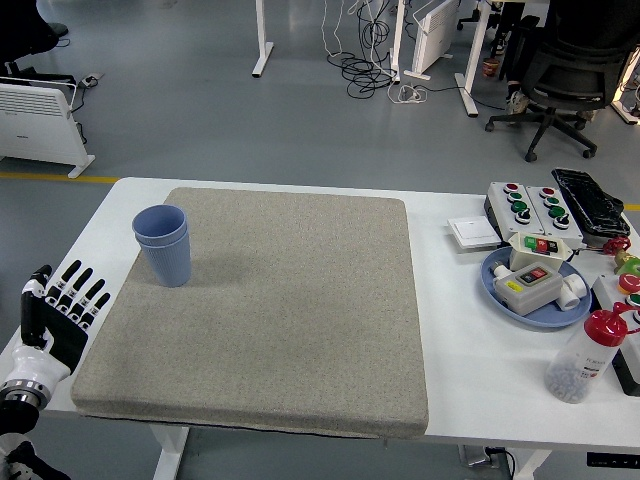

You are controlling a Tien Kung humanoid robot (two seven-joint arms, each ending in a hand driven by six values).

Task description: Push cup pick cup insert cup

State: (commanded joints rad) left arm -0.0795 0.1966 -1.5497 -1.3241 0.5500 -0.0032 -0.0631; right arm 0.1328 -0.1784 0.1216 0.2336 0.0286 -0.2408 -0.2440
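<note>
Left hand (57, 312) blk w/ white finger segments, silver wrist

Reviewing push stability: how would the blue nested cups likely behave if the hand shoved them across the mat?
The blue cups look like thin, light plastic, tall with a narrow base, so a high push may tip them. The grey mat looks rough, so they probably drag rather than glide.

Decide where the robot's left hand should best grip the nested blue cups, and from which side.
Grip the blue cups around the tapered side wall, below the rims. Come from the left: they stand upright at the mat's far-left corner, nearest the open left hand.
</note>
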